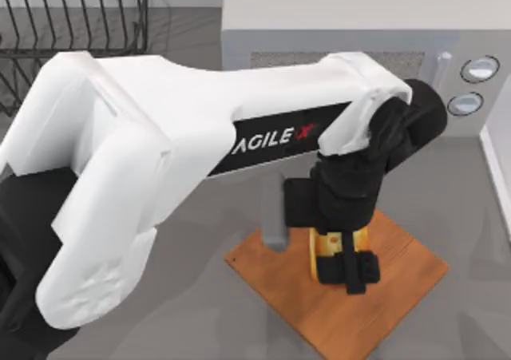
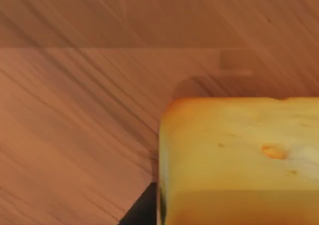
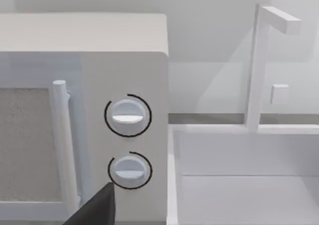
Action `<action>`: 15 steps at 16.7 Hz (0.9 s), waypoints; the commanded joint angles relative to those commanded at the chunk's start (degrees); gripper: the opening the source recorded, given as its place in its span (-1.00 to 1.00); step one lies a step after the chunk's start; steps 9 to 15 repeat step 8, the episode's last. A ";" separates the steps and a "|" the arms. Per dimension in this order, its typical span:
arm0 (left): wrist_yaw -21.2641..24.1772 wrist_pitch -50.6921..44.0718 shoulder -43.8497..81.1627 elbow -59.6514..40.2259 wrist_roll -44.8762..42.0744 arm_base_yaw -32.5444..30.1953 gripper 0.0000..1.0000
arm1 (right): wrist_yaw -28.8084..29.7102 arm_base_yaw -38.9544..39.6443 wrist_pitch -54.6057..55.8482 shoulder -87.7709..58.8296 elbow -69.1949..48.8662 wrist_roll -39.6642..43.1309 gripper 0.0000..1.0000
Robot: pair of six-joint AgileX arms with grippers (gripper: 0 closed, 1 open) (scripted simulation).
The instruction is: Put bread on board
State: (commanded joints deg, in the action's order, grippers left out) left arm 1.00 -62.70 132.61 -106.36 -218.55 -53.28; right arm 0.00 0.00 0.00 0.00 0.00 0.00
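Now left gripper [image 1: 345, 268] pinching bread [image 1: 329, 244] lying flat, over board [image 1: 399, 288].

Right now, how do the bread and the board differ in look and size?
The bread is golden-yellow with a darker crust; the board is orange-brown with streaked grain. The bread is far smaller, covering just a patch of the board. The bread sits between the jaws of the left gripper, while the board lies flat on the table. Both have a roughly square outline.

Kitchen: microwave [image 3: 84, 115], sink [image 3: 244, 175], dish rack [image 1: 72, 25]
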 joint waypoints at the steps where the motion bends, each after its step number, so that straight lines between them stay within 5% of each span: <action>1: 0.00 0.00 0.00 0.00 0.00 0.00 0.81 | 0.00 0.00 0.00 0.00 0.00 0.00 1.00; 3: 0.00 0.00 0.00 0.00 0.00 0.00 1.00 | 0.00 0.00 0.00 0.00 0.00 0.00 1.00; 15: 0.00 0.00 0.00 0.00 0.00 0.00 1.00 | 0.00 0.00 0.00 0.00 0.00 0.00 1.00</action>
